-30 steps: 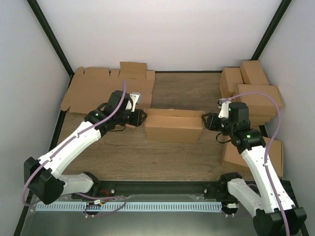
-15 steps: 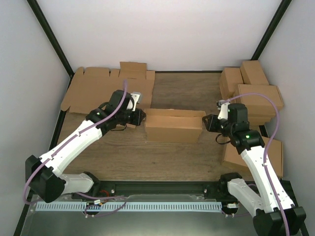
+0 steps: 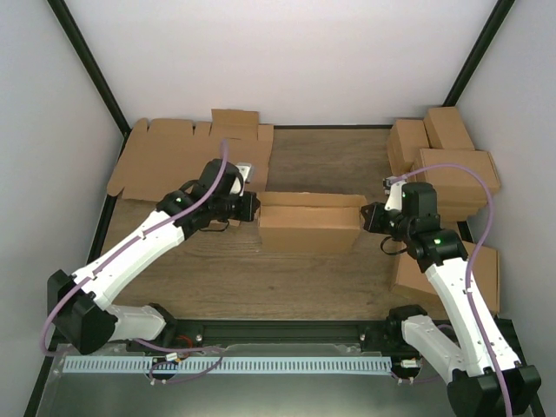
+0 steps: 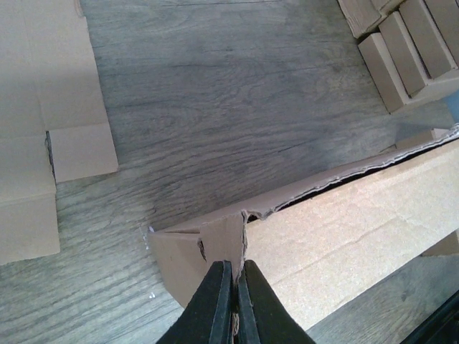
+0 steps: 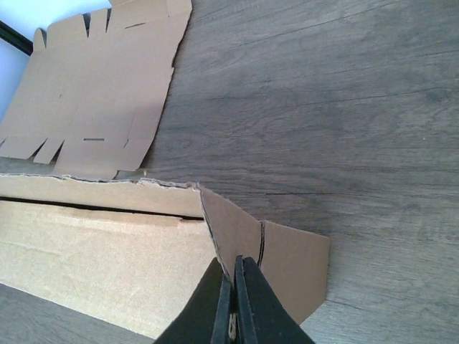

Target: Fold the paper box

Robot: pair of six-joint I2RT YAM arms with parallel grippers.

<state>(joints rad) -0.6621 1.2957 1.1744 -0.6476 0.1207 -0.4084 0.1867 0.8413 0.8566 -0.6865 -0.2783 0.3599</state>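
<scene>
The paper box (image 3: 308, 222) lies mid-table as a brown cardboard box with its end flaps still up. My left gripper (image 3: 253, 207) pinches the flap at its left end; in the left wrist view the black fingers (image 4: 215, 297) of the left gripper (image 4: 234, 287) are shut on the thin edge of that flap, beside the paper box (image 4: 344, 229). My right gripper (image 3: 366, 215) holds the right end. In the right wrist view the right gripper (image 5: 233, 281) is shut on the upright side flap of the paper box (image 5: 107, 251).
A bundle of flat die-cut cardboard sheets (image 3: 187, 155) lies at the back left. Several closed brown cartons (image 3: 443, 156) are stacked at the back right, and another carton (image 3: 486, 278) sits by the right arm. Black frame posts rise at both back corners.
Both grippers have closed onto the end flaps of the box. The left arm has shifted slightly right toward the box; the box itself has hardly moved.
</scene>
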